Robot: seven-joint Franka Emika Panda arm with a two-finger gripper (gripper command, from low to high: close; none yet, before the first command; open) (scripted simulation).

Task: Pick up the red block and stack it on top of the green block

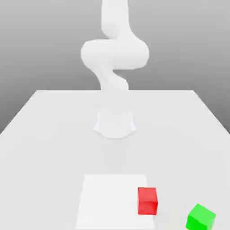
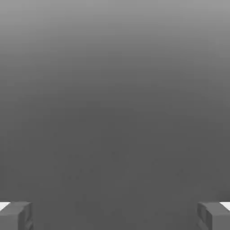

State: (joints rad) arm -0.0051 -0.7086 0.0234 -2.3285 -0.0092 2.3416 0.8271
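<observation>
Claw (image 2: 115, 216) released, I have its two grey fingers (image 2: 25, 215) spread wide apart in the hand view, with a plain grey backdrop beyond them. On the exterior view, my white arm (image 1: 114, 54) rises from its base (image 1: 115, 123), standing on the far part of the pale tabletop (image 1: 49, 148). Down at the near side I have the red block (image 1: 147, 201), upright over the right edge of a white rectangular patch (image 1: 108, 202), to the exterior view's right of the base. Well clear of the patch, farther to the exterior view's right and a little nearer, lies the green block (image 1: 200, 218). It's turned at an angle to the red block, and the near edge of the view cuts off its lower part. Between the two blocks I see bare tabletop; they stand apart.
</observation>
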